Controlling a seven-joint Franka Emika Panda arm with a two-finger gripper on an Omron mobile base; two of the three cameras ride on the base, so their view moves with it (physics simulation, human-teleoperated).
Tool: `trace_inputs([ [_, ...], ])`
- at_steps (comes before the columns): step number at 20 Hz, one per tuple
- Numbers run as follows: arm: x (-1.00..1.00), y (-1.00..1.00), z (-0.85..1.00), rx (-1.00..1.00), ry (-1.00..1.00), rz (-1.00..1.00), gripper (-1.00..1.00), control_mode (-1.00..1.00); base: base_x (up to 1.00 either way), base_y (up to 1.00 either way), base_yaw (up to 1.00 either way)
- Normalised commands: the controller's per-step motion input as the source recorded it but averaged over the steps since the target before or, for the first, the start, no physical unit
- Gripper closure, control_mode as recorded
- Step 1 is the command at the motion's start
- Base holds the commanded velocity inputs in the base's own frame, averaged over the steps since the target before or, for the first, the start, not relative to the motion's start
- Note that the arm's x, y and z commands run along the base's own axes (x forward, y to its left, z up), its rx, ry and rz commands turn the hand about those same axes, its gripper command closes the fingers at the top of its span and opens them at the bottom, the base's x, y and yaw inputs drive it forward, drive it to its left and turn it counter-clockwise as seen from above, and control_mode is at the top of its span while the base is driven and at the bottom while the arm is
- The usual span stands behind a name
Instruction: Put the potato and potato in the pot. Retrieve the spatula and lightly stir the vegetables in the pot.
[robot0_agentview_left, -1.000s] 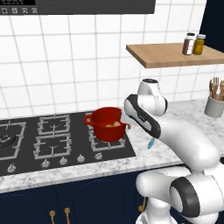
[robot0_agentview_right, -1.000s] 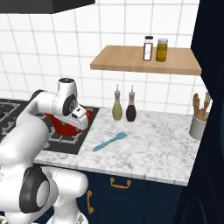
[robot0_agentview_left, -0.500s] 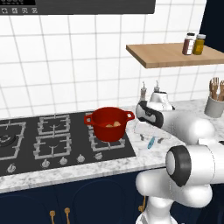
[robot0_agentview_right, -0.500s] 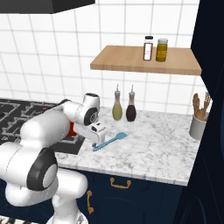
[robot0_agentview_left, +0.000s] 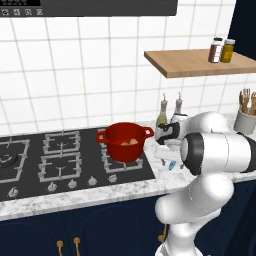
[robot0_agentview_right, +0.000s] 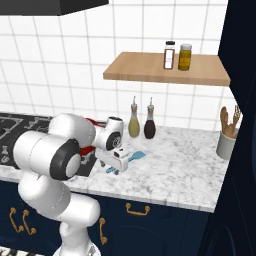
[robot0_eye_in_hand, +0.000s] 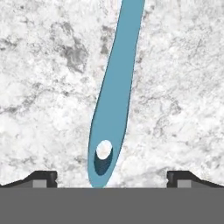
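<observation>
One target: spatula (robot0_eye_in_hand: 114, 100), flat on bench (robot0_eye_in_hand: 43, 87).
Axis: handle end between tips, blade ahead.
Pincer (robot0_eye_in_hand: 112, 177): apart, empty.

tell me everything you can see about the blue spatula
The spatula is a slim light-blue utensil with a smooth, plastic-looking finish. Its handle widens to a rounded end pierced by a hanging hole. It lies flat on the white-grey marble counter, just right of the stove, with its wider blade end pointing towards the bottles at the wall. The open gripper hangs directly above the handle end, one fingertip to each side, not touching it. Much of it is hidden behind the hand in the base views.
</observation>
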Motion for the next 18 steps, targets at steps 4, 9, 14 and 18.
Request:
trace_inputs([
  [4,0.37,-0.1,-0.47,-0.09,0.0,-0.02,-1.0,-1.0,0.0,0.0,0.0],
  [9,0.13,-0.12,-0.47,-0.05,0.0,0.0,1.0,-1.0,0.0,0.0,0.0],
  [14,-0.17,-0.02,-0.49,0.0,-0.03,-0.02,1.0,-1.0,0.0,0.0,0.0],
  [18,-0.42,-0.05,-0.19,0.0,0.0,-0.08,1.0,-1.0,0.0,0.0,0.0],
])
